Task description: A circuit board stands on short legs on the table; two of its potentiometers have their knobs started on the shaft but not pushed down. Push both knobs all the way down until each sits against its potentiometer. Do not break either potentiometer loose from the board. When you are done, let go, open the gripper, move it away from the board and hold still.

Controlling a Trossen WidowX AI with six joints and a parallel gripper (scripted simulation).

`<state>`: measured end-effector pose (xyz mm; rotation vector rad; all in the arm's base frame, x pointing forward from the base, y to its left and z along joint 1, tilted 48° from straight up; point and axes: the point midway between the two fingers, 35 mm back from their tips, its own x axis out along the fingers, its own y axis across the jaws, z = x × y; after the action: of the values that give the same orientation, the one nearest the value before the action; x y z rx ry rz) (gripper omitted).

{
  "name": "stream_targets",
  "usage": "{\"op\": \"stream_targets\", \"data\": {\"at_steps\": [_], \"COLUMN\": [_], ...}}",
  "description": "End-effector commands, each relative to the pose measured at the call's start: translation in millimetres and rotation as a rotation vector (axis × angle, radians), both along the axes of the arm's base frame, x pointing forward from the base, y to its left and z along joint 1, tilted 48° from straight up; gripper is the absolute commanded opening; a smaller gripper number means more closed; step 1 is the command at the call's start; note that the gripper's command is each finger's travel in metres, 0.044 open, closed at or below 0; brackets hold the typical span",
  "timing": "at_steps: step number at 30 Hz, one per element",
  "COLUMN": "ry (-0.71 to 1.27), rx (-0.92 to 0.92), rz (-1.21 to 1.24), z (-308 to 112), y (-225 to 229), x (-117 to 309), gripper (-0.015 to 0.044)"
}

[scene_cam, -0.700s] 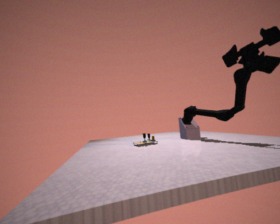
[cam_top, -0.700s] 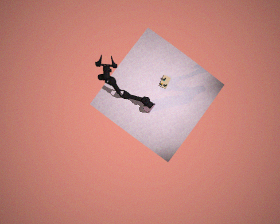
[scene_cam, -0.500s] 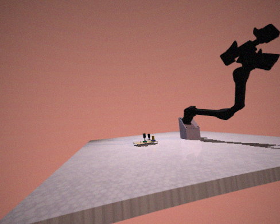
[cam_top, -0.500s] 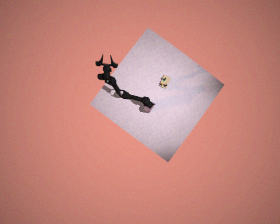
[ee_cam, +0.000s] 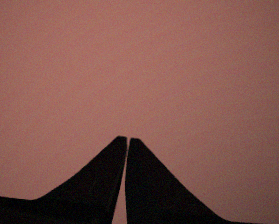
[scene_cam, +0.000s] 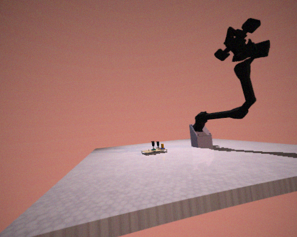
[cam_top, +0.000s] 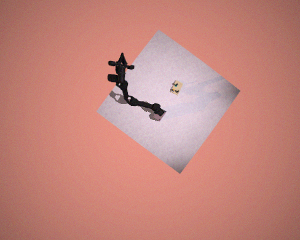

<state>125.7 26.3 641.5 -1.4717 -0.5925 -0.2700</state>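
Note:
The circuit board (cam_top: pixel 179 86) (scene_cam: pixel 146 151) stands low on the table, small in the top and exterior views. Two black knobs stand upright on it; in the exterior view the left knob (scene_cam: pixel 153 143) is above a green base and the right knob (scene_cam: pixel 157 143) is just beside it. Both look raised above their bases, but the exact gaps are too small to tell. My gripper (cam_top: pixel 122 54) (ee_cam: pixel 126 146) is shut and empty, its fingertips almost touching. It is raised high, far from the board, beyond the table's edge in the top view.
An orange part (scene_cam: pixel 162 146) on a blue base stands on the board beside the right knob. The arm's pale base block (scene_cam: pixel 201 140) stands on the table (cam_top: pixel 181 138) (scene_cam: pixel 121 182), a short way from the board. The wrist view shows only the fingers and plain background.

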Motion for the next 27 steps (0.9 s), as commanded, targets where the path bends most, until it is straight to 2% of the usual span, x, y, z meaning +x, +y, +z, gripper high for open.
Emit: {"op": "stream_targets", "data": {"at_steps": [1,10,15,27], "ry": [0.047,0.240,0.307,0.619], "rx": [0.063,0.190,0.246,0.305], "rz": [0.009,0.034,0.058,0.104], "z": [-10,-56,-74,-179], "y": [-30,-91,-104,-129], "x": [26,103,139,229], "gripper": [0.0000,0.0000,0.0000,0.0000]}}
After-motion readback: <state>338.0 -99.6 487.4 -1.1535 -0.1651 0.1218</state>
